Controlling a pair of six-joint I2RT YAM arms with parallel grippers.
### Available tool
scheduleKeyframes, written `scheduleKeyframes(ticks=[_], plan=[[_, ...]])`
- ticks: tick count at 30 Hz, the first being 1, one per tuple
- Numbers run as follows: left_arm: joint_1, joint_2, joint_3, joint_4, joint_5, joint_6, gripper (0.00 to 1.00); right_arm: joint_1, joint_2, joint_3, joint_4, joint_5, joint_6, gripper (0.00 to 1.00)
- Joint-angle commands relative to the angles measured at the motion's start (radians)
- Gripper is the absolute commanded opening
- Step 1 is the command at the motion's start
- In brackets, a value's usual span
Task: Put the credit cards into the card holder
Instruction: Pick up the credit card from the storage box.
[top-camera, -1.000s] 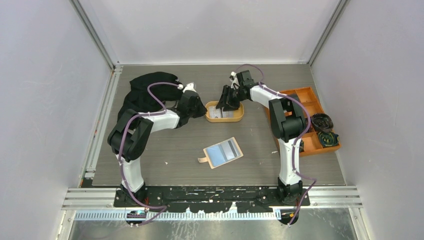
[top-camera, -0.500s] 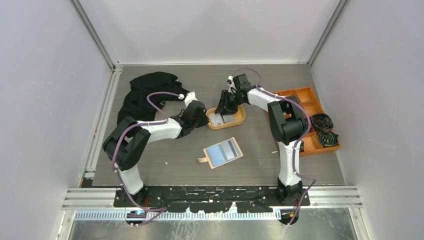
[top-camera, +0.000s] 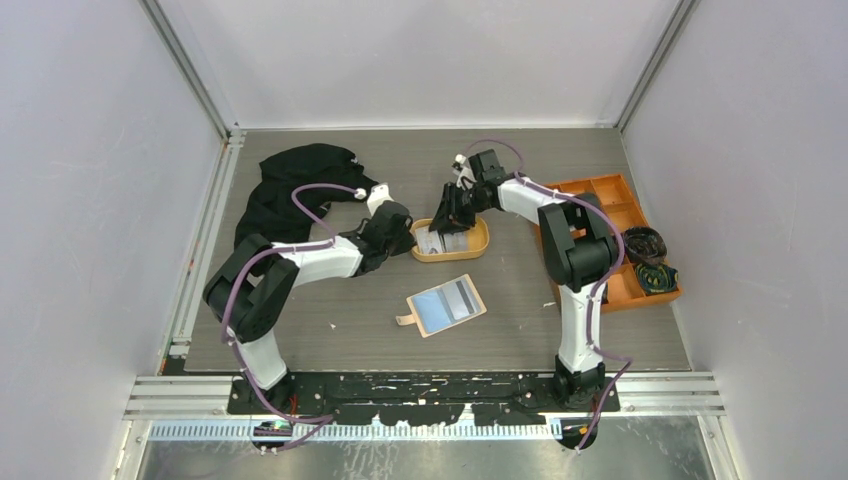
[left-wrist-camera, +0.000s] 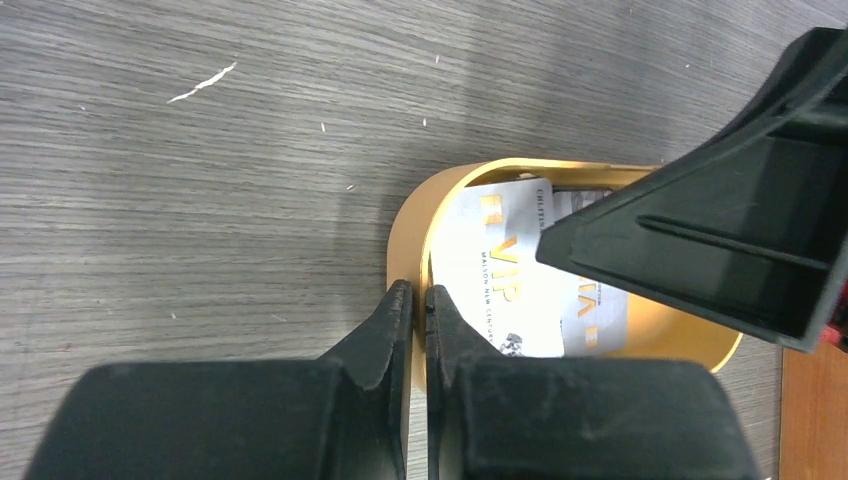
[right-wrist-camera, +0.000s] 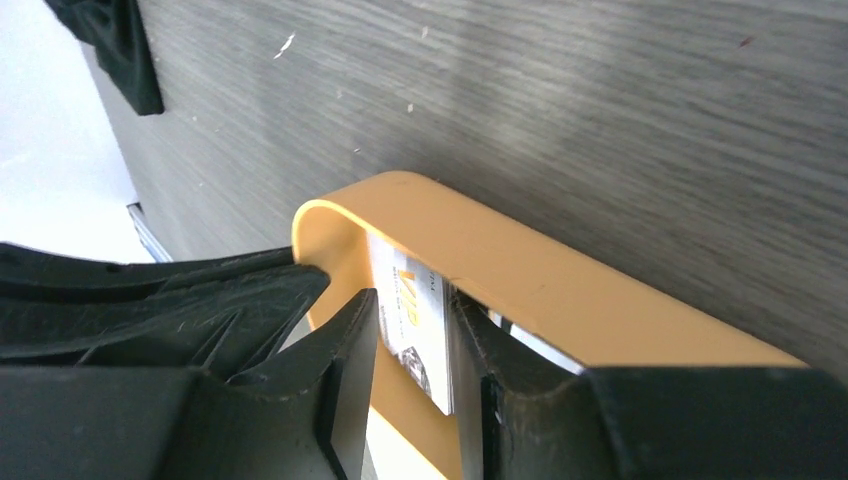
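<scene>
Meeting at 1 tray from 2 sides.

Left fingers (left-wrist-camera: 405, 310): pressed together, with the tips right at the rim of the orange oval tray (left-wrist-camera: 402, 235), at its rounded end. Cannot tell whether the rim is nipped between them or only touched.

Right fingers (right-wrist-camera: 360, 325): down inside the tray from the opposite side, standing apart. 1 credit card (right-wrist-camera: 415, 335) stands on edge between them, tilted, gold "VIP" print showing. The card fills nearly the whole gap. Cannot tell whether both fingers press on it. The tray's long wall runs just beside 1 finger, so there is little room there. The left arm's fingers sit just beside the other.

Other credit cards (left-wrist-camera: 590, 310) lie flat on the tray floor under the right fingers, edges overlapping.

Card holder (top-camera: 446, 305): lies open and flat on the counter (top-camera: 330, 300), pale inside up. It is well apart from both sets of fingers, on their near side toward the arm bases, with bare counter along all 4 edges.

Black cloth (top-camera: 295, 180) lies to the far left of the left fingers. Orange compartmented box (top-camera: 610, 205) sits past the right arm, at the counter's right edge.
</scene>
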Motion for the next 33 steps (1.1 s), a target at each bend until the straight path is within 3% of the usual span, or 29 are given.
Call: scheduleKeyframes(ticks=[1,13,22,33], plan=[[-0.015,-0.026,0.003,0.003,0.024,-0.017,0.00,0.032,-0.107,-0.008,0.041,-0.146,0.040,0.37],[-0.015,-0.037,0.007,-0.010,0.011,-0.018,0.00,0.027,-0.090,0.008,-0.067,-0.017,-0.035,0.36],[-0.015,-0.032,0.010,-0.008,0.019,-0.017,0.00,0.028,-0.052,-0.033,0.048,-0.185,0.061,0.36],[-0.015,-0.026,0.011,-0.002,0.029,-0.020,0.00,0.028,-0.027,-0.034,0.005,-0.086,0.040,0.27]])
